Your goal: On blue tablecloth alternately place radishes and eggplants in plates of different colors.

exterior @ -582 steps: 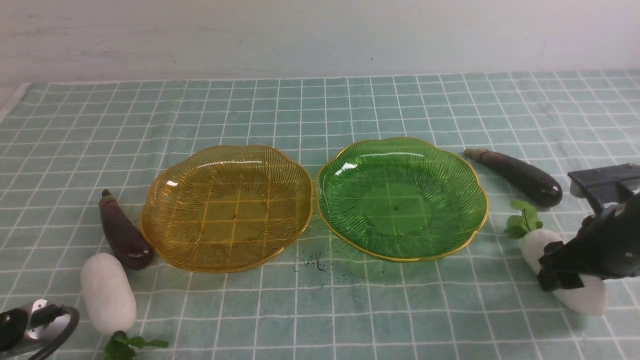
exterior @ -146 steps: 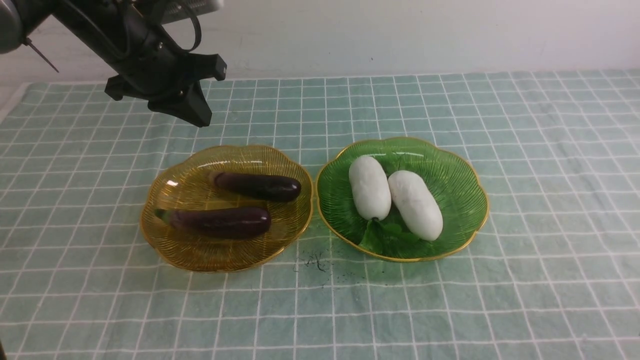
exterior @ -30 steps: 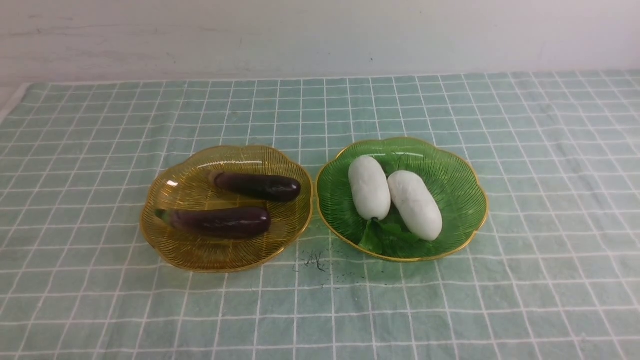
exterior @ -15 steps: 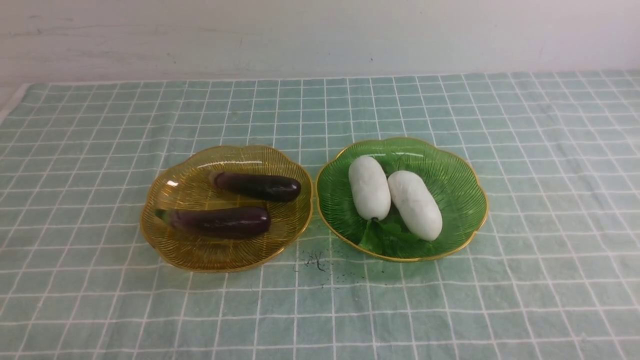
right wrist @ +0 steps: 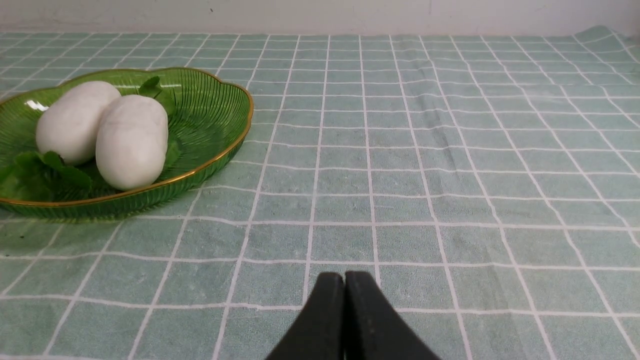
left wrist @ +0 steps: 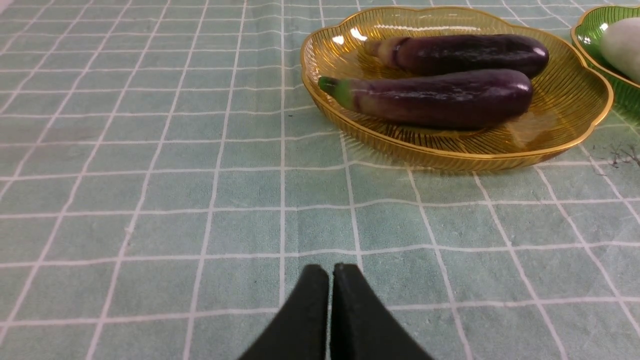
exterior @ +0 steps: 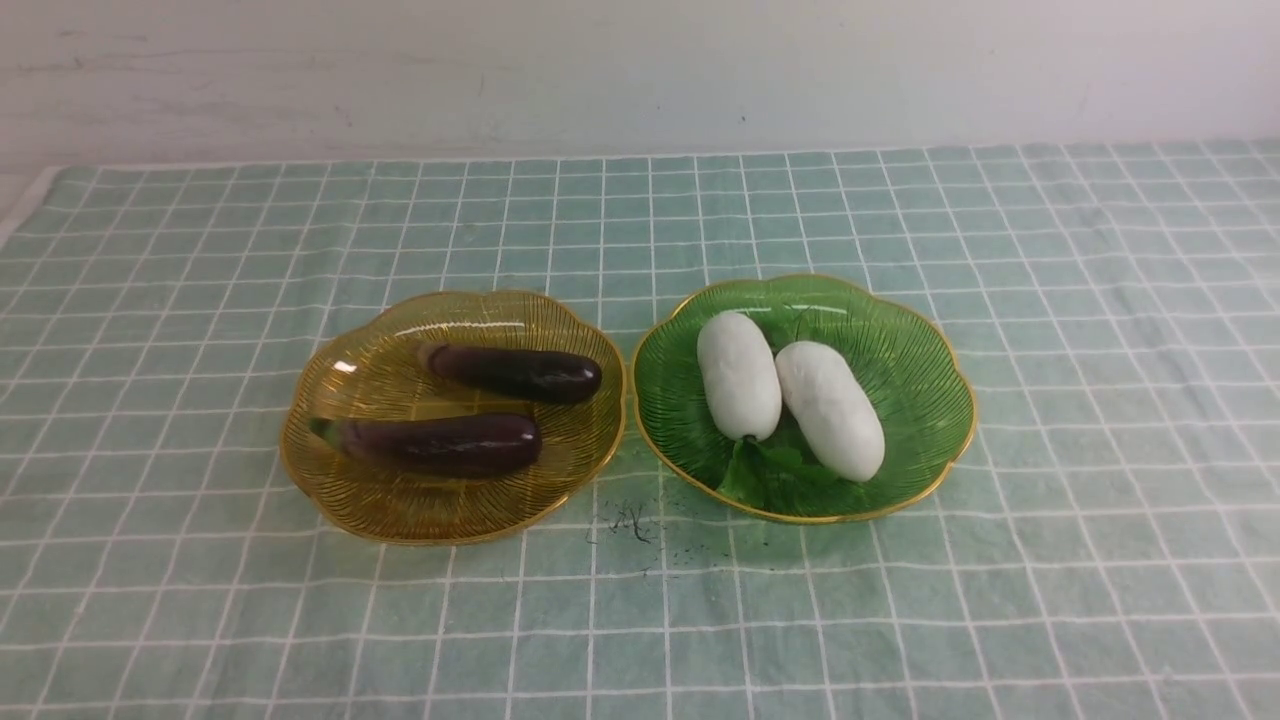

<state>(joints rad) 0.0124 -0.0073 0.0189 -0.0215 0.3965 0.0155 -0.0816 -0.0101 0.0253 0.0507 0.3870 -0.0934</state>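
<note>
Gone from overhead, the left gripper [left wrist: 330, 272] now hovers at the amber plate's [exterior: 330, 480] seven o'clock, jaws closed, empty. Both eggplants [exterior: 440, 444] lie in it; both radishes [exterior: 830, 424] fill the green plate [exterior: 930, 330]. Right gripper [right wrist: 344, 281] likewise closed, empty, at five o'clock. Sorting looks finished.

green plate [left wrist: 590, 37] wholly visible, both arms beyond front view

Plain white wall [exterior: 640, 70] behind table, faintly scuffed.

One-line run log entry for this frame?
eggplants: amber plate | radishes: green plate | left claw, right claw: shut, empty
</note>
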